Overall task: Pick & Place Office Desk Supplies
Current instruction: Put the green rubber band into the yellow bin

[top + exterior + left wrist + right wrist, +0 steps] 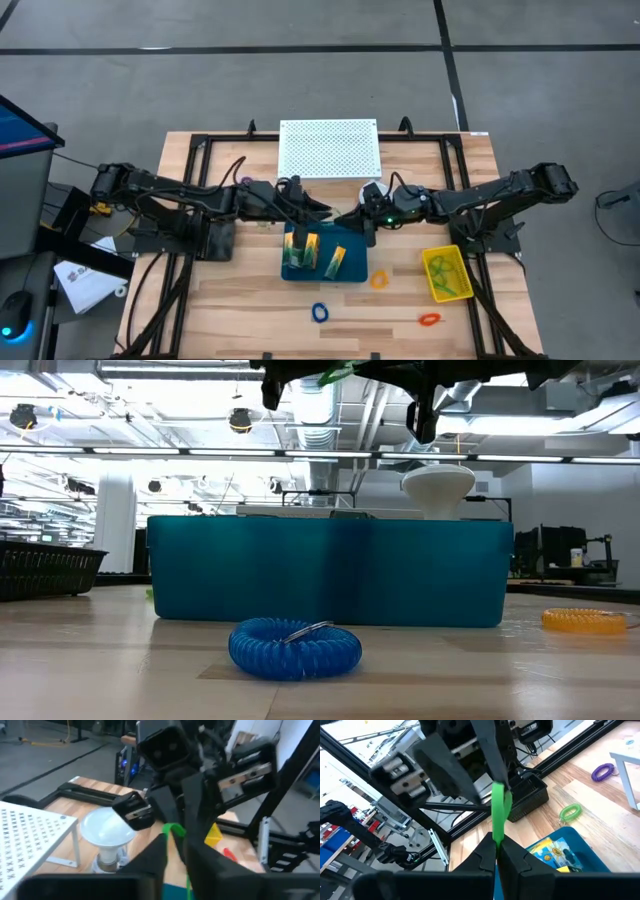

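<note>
Above the blue bin [325, 279], my two grippers meet tip to tip. A thin green strip [499, 810] spans between them, clear of everything below. My right gripper [496, 845] comes from the table's right and is shut on one end. My left gripper [177, 842] comes from the left. Its fingers stand slightly apart on either side of the strip's other end [174, 829]. Green and yellow packets [318, 252] stand in the bin. A yellow basket [447, 272] lies at the right. Blue [320, 312], orange [379, 280] and red [430, 320] loops lie on the table. My right gripper pinches one end of the green strip [496, 832] between its two fingers, coming roughly level from the table's right side. The strip is lifted clear above the bin and reaches from these fingertips to the left gripper. My left gripper: I cannot tell whether its fingers touch the strip.
The white perforated board [330, 148] stands at the far side, with the white ball-shaped object [372, 190] beside it. A purple loop [603, 771] and a green loop [570, 812] lie left of the bin, near a black basket [527, 795]. Black frame rails run along the table's edges.
</note>
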Available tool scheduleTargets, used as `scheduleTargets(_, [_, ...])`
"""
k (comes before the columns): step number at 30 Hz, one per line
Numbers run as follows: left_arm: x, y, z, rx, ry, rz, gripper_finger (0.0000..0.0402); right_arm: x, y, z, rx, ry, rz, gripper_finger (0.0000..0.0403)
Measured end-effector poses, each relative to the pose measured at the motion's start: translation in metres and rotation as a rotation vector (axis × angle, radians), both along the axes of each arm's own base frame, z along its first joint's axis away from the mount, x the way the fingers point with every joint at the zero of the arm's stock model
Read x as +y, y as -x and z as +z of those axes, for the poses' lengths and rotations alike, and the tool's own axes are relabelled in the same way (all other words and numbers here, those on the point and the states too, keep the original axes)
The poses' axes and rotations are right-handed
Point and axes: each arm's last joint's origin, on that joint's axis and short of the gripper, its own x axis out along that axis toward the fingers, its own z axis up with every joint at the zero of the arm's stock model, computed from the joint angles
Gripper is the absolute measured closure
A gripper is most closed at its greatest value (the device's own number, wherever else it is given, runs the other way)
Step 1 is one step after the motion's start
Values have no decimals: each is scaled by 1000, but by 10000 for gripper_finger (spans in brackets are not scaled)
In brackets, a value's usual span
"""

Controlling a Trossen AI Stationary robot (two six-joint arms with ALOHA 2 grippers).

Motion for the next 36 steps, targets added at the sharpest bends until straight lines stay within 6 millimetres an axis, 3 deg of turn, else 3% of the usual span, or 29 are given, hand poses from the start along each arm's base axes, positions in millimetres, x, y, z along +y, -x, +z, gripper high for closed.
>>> scheduleTargets(5, [11, 7, 16, -85, 70, 39, 242, 0, 0, 0, 0, -1, 0, 402])
scheduleTargets(8, [16, 22, 20, -32, 65, 55, 188, 0, 0, 0, 5, -4, 0, 402])
scheduleTargets(14, [20, 81, 4, 203, 126, 90, 121, 2, 3, -2, 45, -8, 7, 403])
scheduleTargets(18, [13, 113, -19, 210, 239, 109, 116, 5, 7, -6, 119, -43, 7, 403])
scheduleTargets(21, [5, 123, -37, 173, 313, 124, 122, 12, 18, -15, 254, -89, 14, 403])
scheduleTargets(30, [-9, 128, -58, 116, 310, 77, 127, 49, 64, -13, 471, -146, 36, 403])
scheduleTargets(36, [-8, 129, -58, 117, 301, 82, 128, 56, 88, -7, 524, -183, -9, 403])
